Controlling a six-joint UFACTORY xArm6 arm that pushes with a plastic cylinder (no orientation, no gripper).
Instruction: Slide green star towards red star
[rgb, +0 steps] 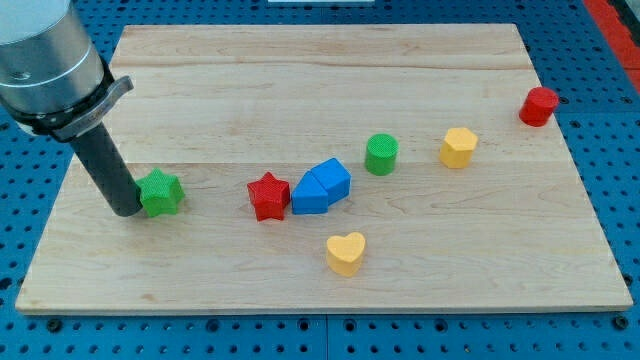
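Observation:
The green star (160, 193) lies on the wooden board at the view's left. My tip (127, 209) rests on the board right against the green star's left side. The red star (268, 196) lies to the right of the green star, near the board's middle, about a hundred pixels away. Two blue blocks (321, 187) touch the red star's right side.
A green cylinder (381, 154) and a yellow block (458, 147) lie right of the middle. A red cylinder (538, 106) sits near the board's right edge. A yellow heart (346, 253) lies below the blue blocks. The wooden board (320, 70) sits on a blue perforated table.

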